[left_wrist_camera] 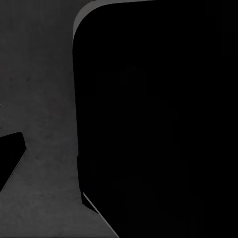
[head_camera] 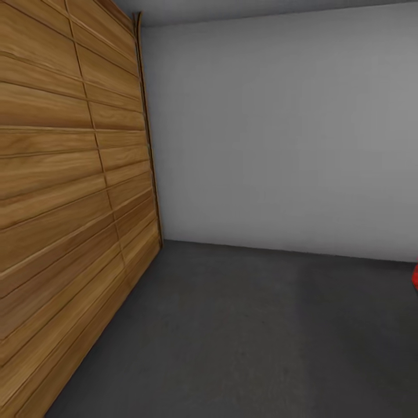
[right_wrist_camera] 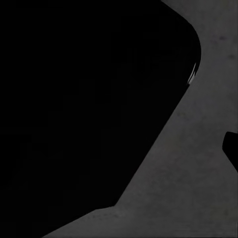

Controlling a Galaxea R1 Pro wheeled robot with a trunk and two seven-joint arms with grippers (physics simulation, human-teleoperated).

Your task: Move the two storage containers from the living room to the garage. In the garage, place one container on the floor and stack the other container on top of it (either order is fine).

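Ahead of me the dark concrete floor (head_camera: 249, 337) lies open from the wood-plank door wall (head_camera: 64, 191) on my left to the plain grey wall (head_camera: 278, 128) at the back, and those two close the corner. A sliver of red (head_camera: 415, 276) juts in at my right edge, low by the grey wall. Under each wrist a large black shape (left_wrist_camera: 158, 119) blocks much of the floor.

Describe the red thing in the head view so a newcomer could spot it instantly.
Start at the plank wall on the left, then follow the grey wall rightwards to the picture's right edge. Just above the dark floor, a red sliver is cut off there; it is the sole bright colour.
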